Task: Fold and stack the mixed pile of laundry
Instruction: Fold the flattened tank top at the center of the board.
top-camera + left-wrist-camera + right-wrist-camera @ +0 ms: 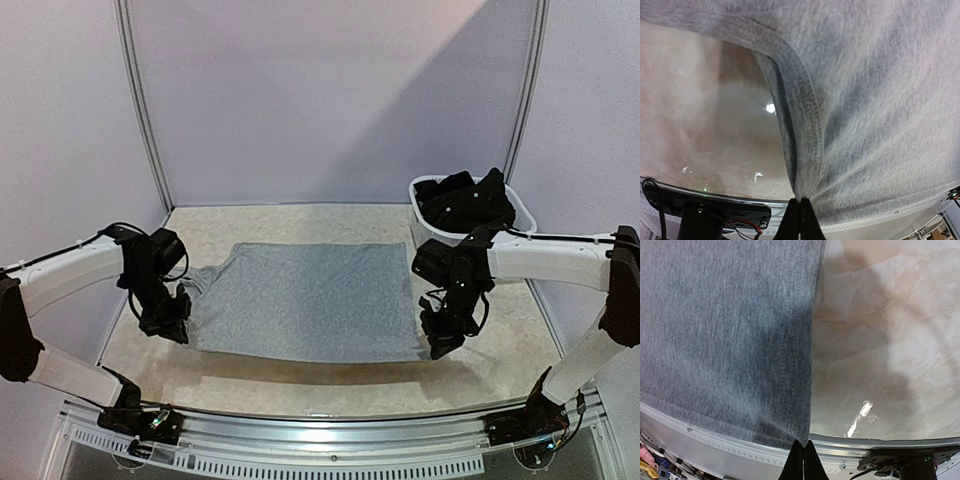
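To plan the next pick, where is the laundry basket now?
In the top view, the white laundry basket stands far right on the table, behind the right gripper, with black garments inside.

1. This is a robotics lab test cell. Plain pale wall panels (330,100) set between slim metal uprights (143,110) enclose it from 9 through 12 to 3 o'clock.
2. A white-and-black left arm (65,275) and right arm (550,255) are bolted to a perforated aluminium rail (330,440) at 6 o'clock, with loose cables (742,224) by a base.
3. The table (300,385) has a beige marbled top.
4. The household items are a white laundry basket (523,215) of dark garments (465,200) at 1 o'clock and a light grey top (310,300) spread at the centre.
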{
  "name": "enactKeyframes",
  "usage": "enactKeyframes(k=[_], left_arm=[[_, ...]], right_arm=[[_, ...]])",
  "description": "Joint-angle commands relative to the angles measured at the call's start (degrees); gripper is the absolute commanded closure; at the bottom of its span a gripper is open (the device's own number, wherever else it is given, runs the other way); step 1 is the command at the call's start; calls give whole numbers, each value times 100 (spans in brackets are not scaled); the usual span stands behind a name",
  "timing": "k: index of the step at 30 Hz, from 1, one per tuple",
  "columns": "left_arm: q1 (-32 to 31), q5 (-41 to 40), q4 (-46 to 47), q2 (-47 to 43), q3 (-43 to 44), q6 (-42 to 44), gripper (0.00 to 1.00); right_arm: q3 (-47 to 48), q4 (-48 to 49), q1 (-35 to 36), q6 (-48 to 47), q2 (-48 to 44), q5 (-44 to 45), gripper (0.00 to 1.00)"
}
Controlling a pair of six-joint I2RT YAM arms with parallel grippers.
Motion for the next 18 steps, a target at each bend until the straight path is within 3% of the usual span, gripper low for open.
enactKeyframes(k=[1,18], left_arm=[[-153,130,-13,-92,-328,-256,100],[-148,-192,258,663,708,-196,100]], right_arm=[[-167,117,136,321,-66,-42,100],[1105,-394,112,355,570,1015,100]])
